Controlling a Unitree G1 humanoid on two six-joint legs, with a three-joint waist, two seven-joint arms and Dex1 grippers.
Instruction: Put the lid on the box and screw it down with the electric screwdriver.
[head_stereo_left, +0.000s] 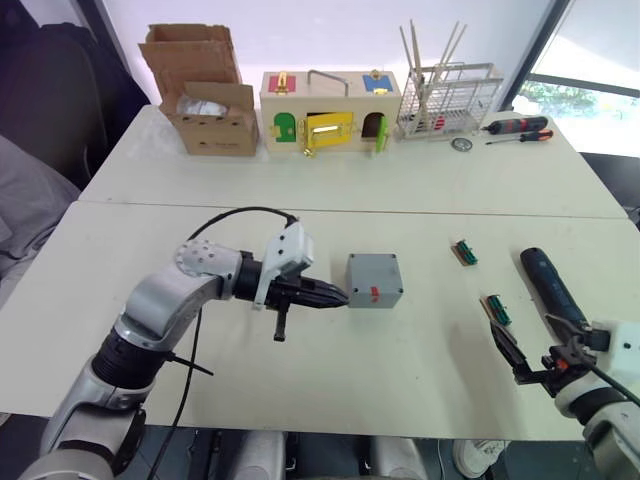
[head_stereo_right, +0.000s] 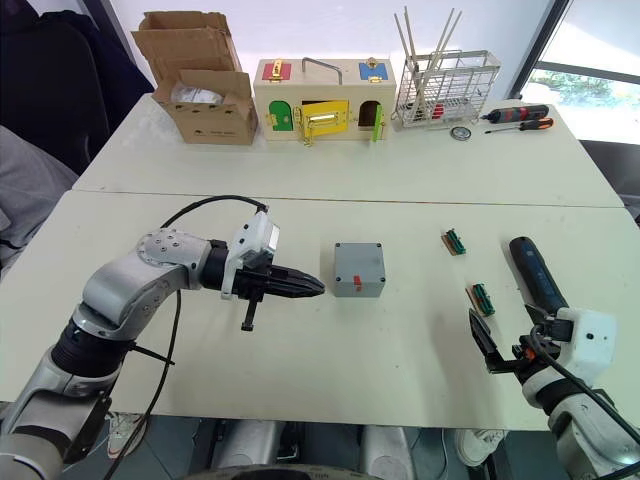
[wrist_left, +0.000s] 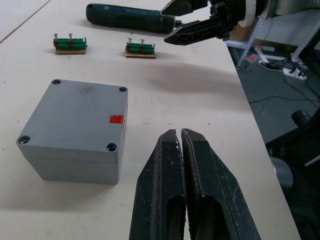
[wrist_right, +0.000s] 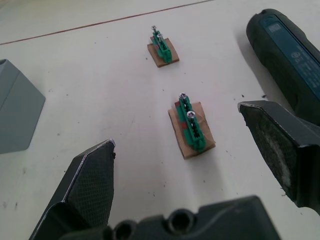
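Note:
The grey box (head_stereo_left: 375, 292), with a small red mark on its side, stands mid-table. The grey lid (wrist_left: 75, 112) appears to sit on top of it, with a hole at each corner. My left gripper (head_stereo_left: 335, 297) is shut and empty; its tips point at the box from just to its left, a small gap away. The dark electric screwdriver (head_stereo_left: 550, 285) lies flat on the table at the right. My right gripper (head_stereo_left: 535, 345) is open near the table's front edge, just in front of the screwdriver's near end and over a green terminal block (wrist_right: 190, 125).
A second green terminal block (head_stereo_left: 464, 252) lies between the box and the screwdriver. Along the far table stand a cardboard box (head_stereo_left: 205, 95), a wooden box with coloured doors (head_stereo_left: 325, 110), a wire rack (head_stereo_left: 445, 100) and red-and-black hand screwdrivers (head_stereo_left: 515, 127).

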